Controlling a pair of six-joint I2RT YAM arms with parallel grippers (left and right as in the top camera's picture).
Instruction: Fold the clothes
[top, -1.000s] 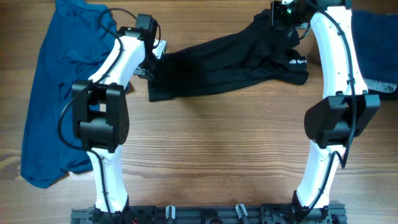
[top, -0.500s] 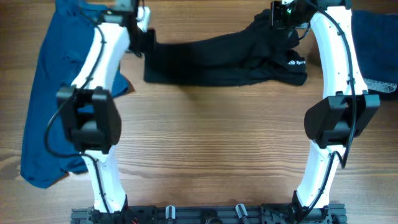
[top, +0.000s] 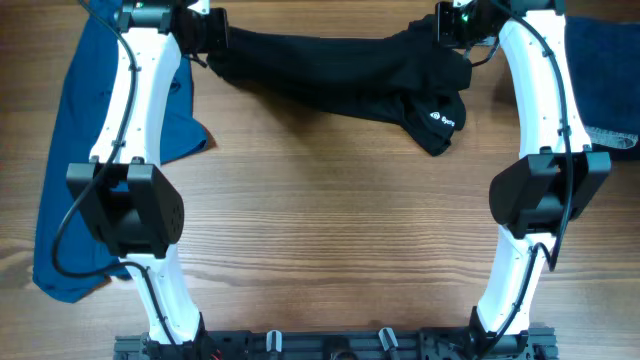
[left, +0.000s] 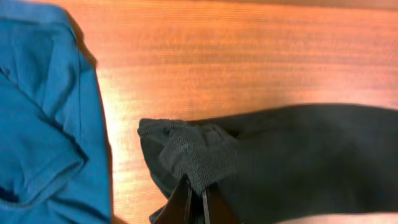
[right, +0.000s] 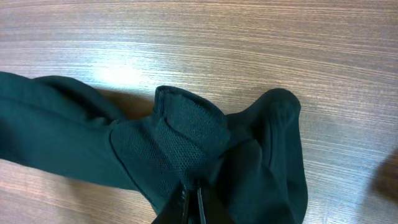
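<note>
Pinching opposite ends of the soft black garment (top: 320, 75), strung along the far side of the wooden table (top: 320, 220), the tightly closed left gripper (left: 196, 194) and right gripper (right: 193, 198) should pull level and taut before laying it flat.

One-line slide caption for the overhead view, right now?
Left fingers and right fingers pinch opposite ends of the black garment; blue T-shirt lies at left.

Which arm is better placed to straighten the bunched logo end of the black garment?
Probably right: the right tool pinches the black garment just beside that bunched end, while the left tool grips the opposite corner, near the blue T-shirt.
</note>
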